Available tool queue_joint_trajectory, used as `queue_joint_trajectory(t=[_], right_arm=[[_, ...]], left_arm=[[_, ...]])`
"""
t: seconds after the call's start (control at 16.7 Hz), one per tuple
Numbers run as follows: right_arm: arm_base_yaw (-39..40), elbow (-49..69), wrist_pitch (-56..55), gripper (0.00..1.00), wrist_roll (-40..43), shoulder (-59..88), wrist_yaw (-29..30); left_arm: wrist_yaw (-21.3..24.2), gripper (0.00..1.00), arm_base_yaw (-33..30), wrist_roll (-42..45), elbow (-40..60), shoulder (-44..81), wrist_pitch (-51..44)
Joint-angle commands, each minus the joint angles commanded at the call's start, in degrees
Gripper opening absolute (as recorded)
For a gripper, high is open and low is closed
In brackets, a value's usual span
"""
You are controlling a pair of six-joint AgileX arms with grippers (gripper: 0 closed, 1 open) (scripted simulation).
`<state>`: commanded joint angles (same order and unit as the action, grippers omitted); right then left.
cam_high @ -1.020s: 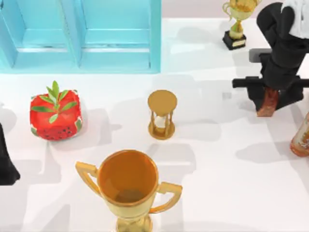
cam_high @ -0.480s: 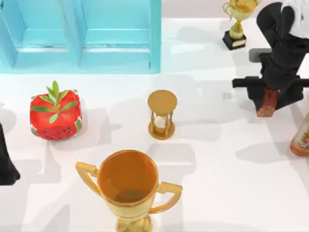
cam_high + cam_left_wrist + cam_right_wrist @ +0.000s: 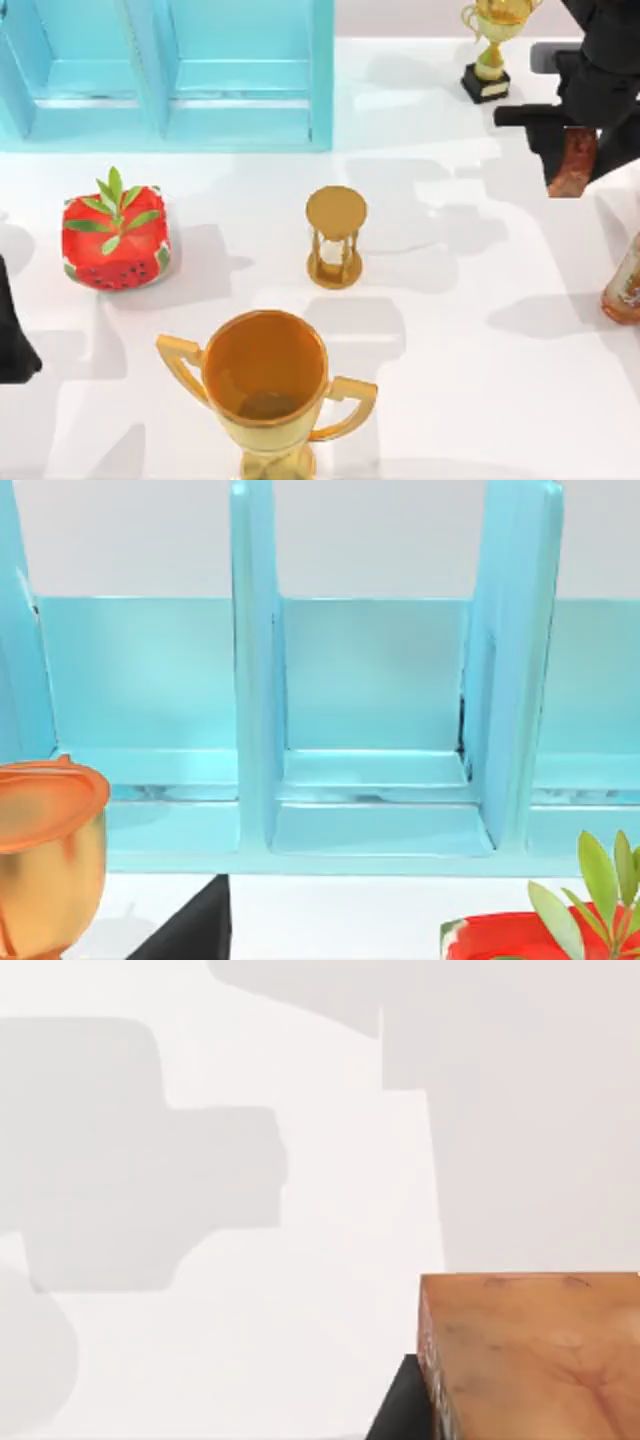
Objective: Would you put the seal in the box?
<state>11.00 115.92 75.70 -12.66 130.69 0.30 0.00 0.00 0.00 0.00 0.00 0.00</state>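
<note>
Seal is now off the table, clamped in the right gripper at the far right; a second ago it was lower and nearer. Lift is still going on; carry to the box at far left comes after. Right arm reaches in from the far-right corner. Left arm parked at left edge.

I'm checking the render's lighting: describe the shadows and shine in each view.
Top view: soft grey shadows fall on the table beside the hourglass and under the right gripper holding the seal. Right wrist view: blocky shadows cross the white table, and the seal looks glossy. Left wrist view: the box is evenly lit.
</note>
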Motion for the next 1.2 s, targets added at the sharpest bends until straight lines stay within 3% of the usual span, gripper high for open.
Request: queue_joint_trajectory(t=[0.6,1.2], right_arm=[[-1.99,2.50,4.44,0.00,2.28,-2.14,-0.10],[-32.42,-17.76,3.07,0.00,33.24,-21.15,-0.21]], left_arm=[[0.00,1.00,0.00,0.00,0.00,0.00,0.00],[0.00,1.00,0.00,0.00,0.00,0.00,0.00]])
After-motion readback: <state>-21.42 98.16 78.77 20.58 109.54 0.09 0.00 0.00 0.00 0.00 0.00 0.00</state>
